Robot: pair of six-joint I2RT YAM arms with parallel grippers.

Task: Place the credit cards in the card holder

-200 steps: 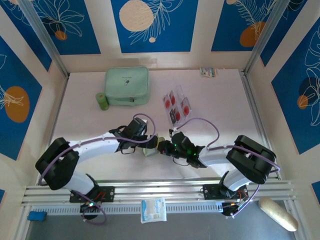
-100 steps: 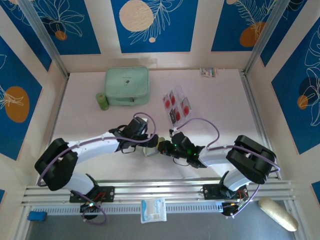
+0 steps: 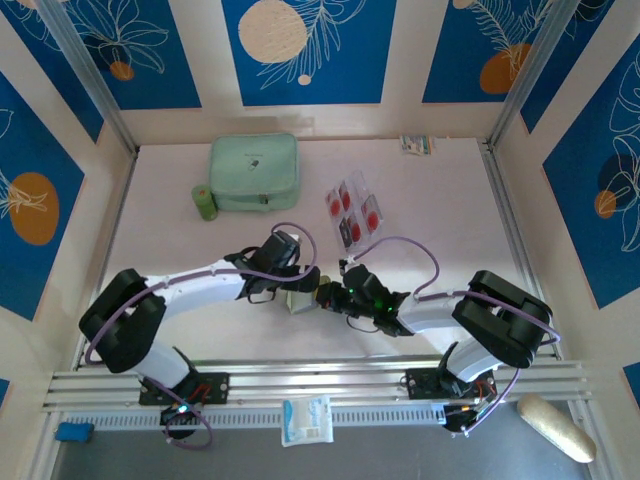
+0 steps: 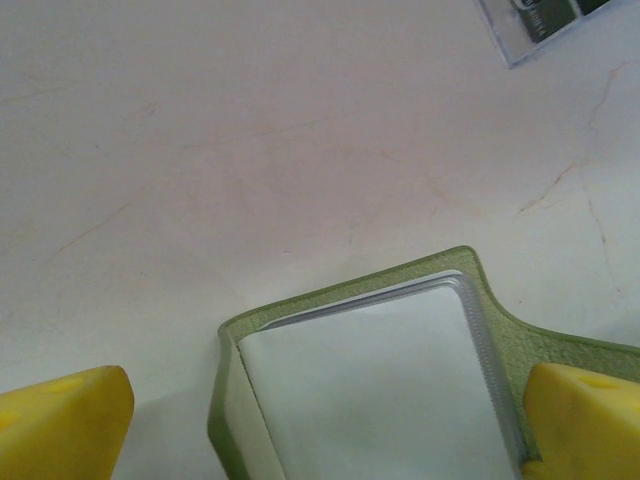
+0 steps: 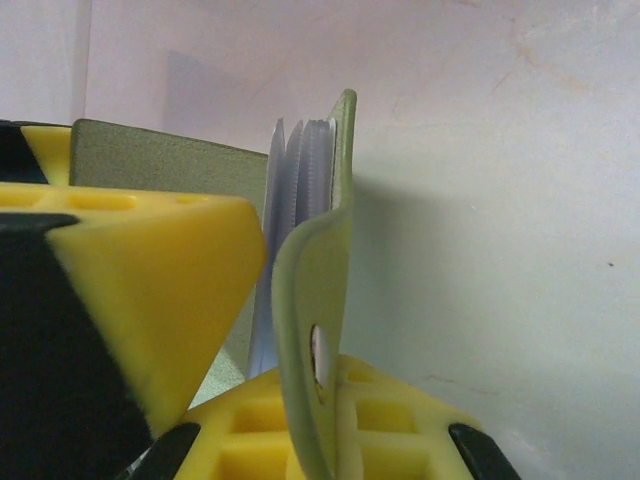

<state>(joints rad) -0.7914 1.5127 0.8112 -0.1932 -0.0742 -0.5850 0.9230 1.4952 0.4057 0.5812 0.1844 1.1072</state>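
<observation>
We logged both arms folded inward over the bench (image 3: 440, 180), elbows out wide, forearms converging at centre, wrists pitched down. The card holder (image 3: 297, 299) sat open on the bench between them, in the front half. We saw the right tool (image 5: 300, 335) clenched on the card holder's outer flap, the one carrying the pale snap, a yellow finger on each side. The pale inner pockets fanned out beside that flap. We saw the left tool (image 4: 320, 425) released, fingers spread wide: one finger (image 4: 585, 420) touched the olive edge, the other sat clear of it. The credit cards (image 3: 353, 212) lay in rows in a clear plastic tray farther back and to the right, well apart from the holder. The mint-green zip case (image 3: 254, 172) and the small green roll (image 3: 204, 202) sat at back left, just beside each other.
</observation>
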